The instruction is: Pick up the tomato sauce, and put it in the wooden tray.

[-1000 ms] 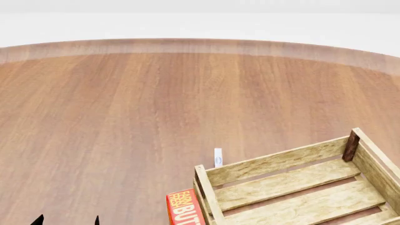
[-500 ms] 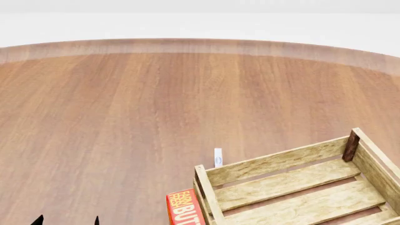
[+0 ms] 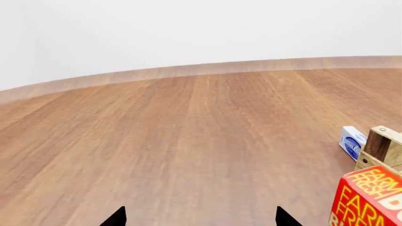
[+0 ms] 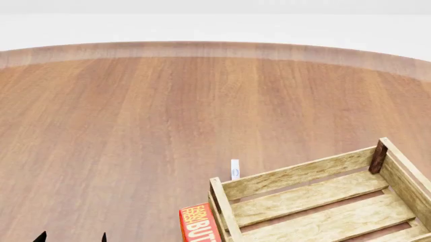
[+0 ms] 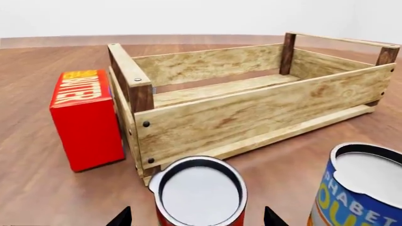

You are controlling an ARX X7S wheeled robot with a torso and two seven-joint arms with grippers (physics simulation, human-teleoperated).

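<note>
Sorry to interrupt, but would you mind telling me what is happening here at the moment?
The robot is about to pick up the tomato sauce, a can standing upright on the table just in front of the wooden tray. The right tool is open, with the can between its fingertips, nothing gripped yet. The tray looks empty. A red butter box stands against the tray's end and a blue-and-yellow can stands beside the sauce. The left tool is open over bare table.

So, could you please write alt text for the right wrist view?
The open right gripper straddles a red tomato sauce can with a plain silver-white top. A pale wooden tray stands empty behind it, a red butter box at its end, and a blue-and-yellow can stands beside the red one.
</note>
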